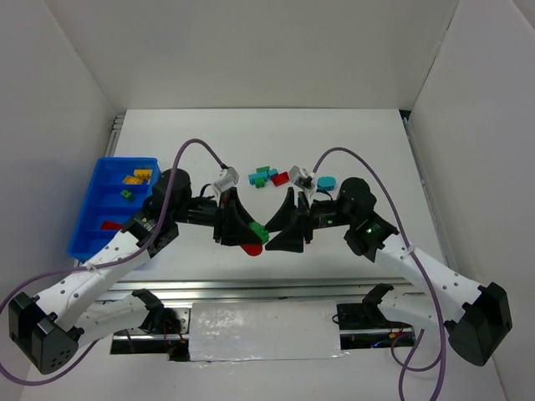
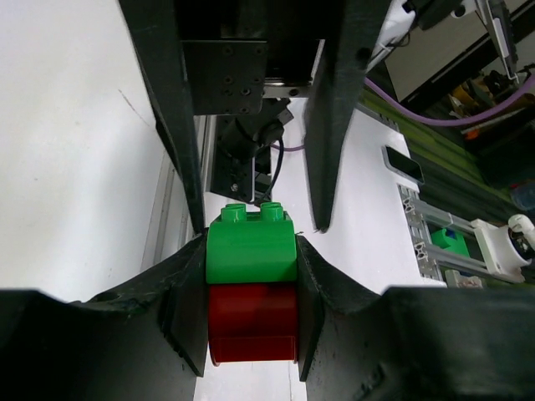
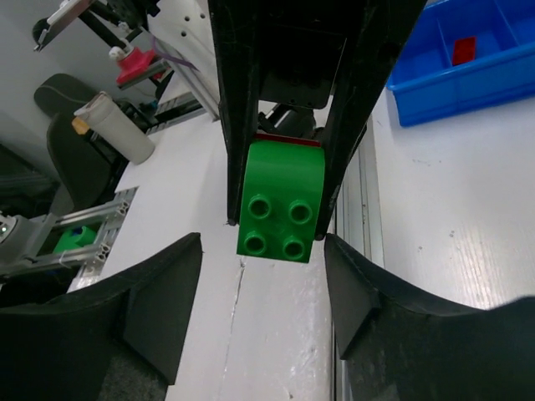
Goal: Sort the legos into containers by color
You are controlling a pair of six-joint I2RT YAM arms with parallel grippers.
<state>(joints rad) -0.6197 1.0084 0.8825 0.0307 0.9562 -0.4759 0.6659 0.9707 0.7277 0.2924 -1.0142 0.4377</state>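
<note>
Nearest us, the left gripper (image 2: 251, 280) pinches a green plastic brick (image 2: 251, 251) stuck onto a red plastic brick (image 2: 253, 322) midway between the arms, while the right gripper (image 1: 280, 225) faces the pair with its fingers spread. We judge the step to be splitting this pair: the right gripper must close on the green one alone and pull, before each goes to its colour's compartment in the long blue plastic tray (image 1: 87, 209). We can read no brand, label or writing.

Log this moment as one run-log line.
left gripper: shut on green-red brick stack | right gripper: open, facing stack | blue tray: some bricks inside | loose bricks: on table beyond grippers
</note>
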